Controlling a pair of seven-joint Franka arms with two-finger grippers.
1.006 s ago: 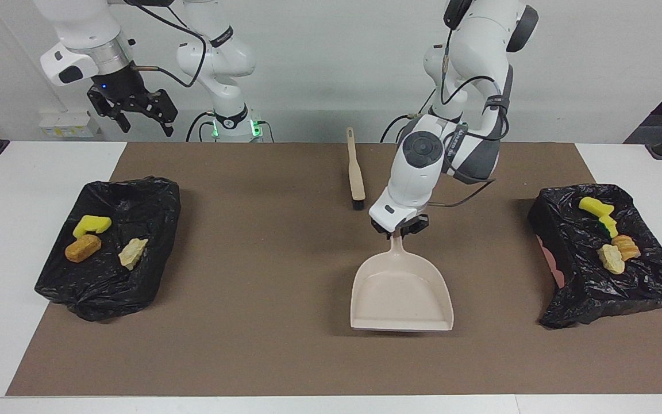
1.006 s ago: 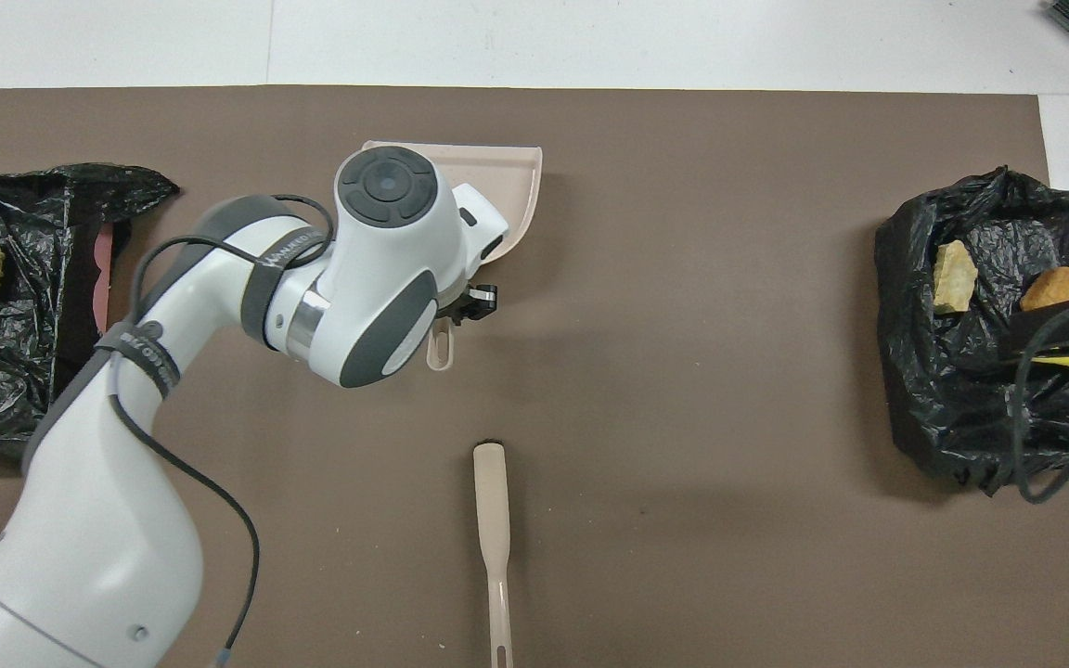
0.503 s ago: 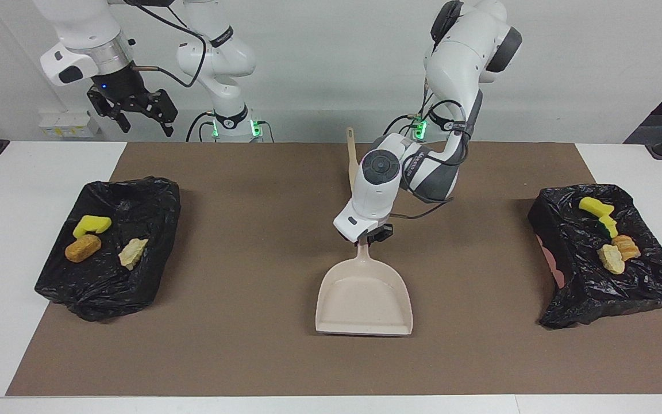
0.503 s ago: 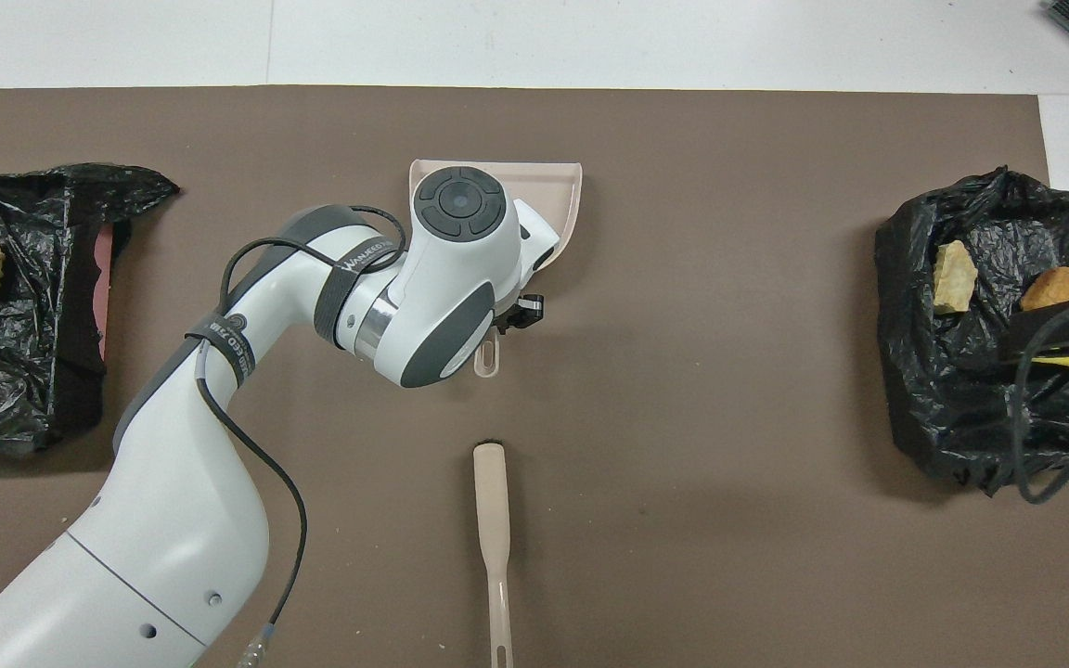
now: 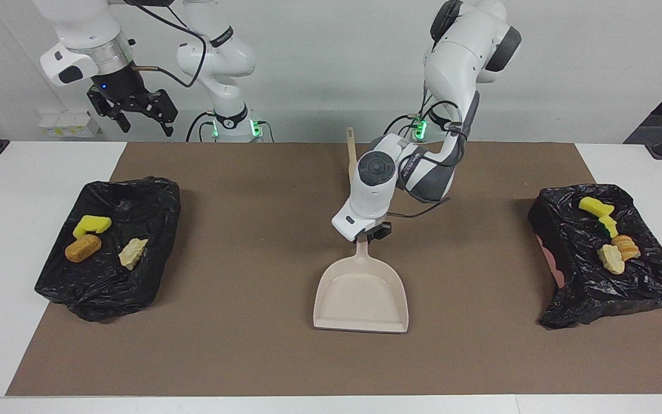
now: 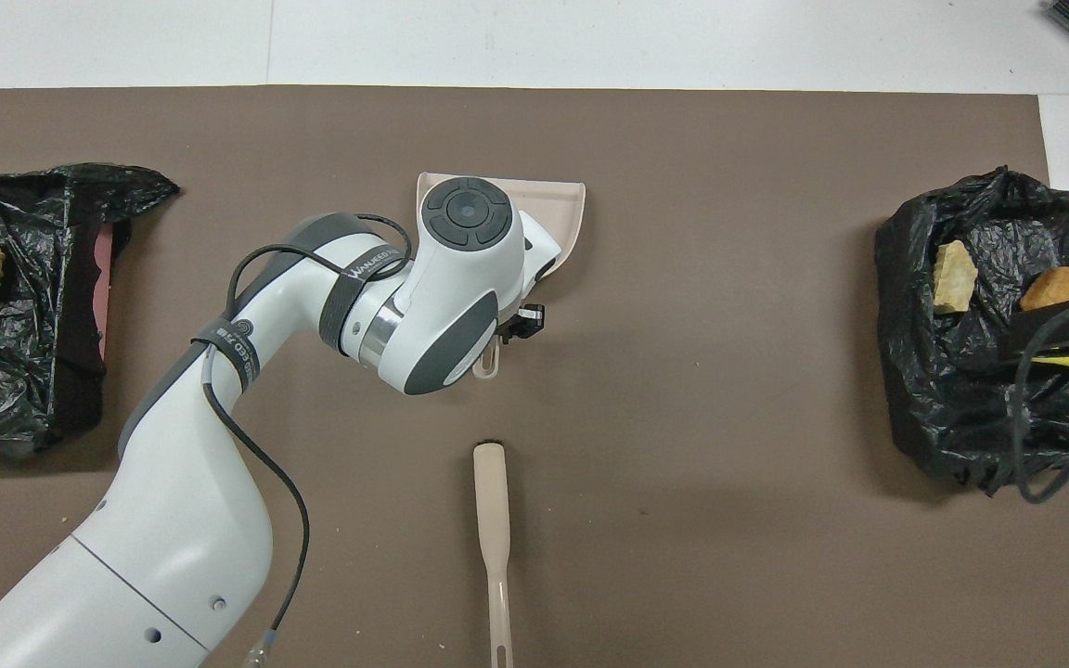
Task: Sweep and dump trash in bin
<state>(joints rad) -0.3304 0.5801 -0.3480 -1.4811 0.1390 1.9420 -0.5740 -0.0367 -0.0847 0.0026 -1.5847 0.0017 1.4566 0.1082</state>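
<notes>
The left end effector (image 5: 372,233) is low over the handle of the dustpan (image 5: 361,296), in the middle of the brown mat (image 5: 250,270). Its black fingers sit at the handle, but the white wrist hides them, so I cannot tell if they grip it or have let go. The left arm comes from its base, bends down at the elbow and points the wrist steeply toward the mat. In the overhead view the wrist covers most of the dustpan (image 6: 567,209).

The dustpan is smooth beige plastic, flat on the mat, with low side walls and its wide open mouth turned away from the robots. The brush (image 6: 494,529) is of the same beige colour, long and thin, and lies nearer to the robots than the dustpan, apart from it.

The right end effector (image 5: 135,112) hangs high in the air with its fingers spread open, over the right arm's end of the surface (image 5: 20,190); this arm waits.

The trash (image 5: 87,238) is no more on the mat. Three scraps, a yellow sponge bit, an orange-tan chunk and a pale lump, lie in the bin (image 5: 135,287) at the right arm's end. The other scraps (image 5: 609,241) lie in the second bin (image 5: 624,293) at the left arm's end. Both bins are lined with wrinkled, shiny black plastic bags.

Between the two bins the mat is bare except for dustpan and brush, with wide room on both sides of the left arm.
</notes>
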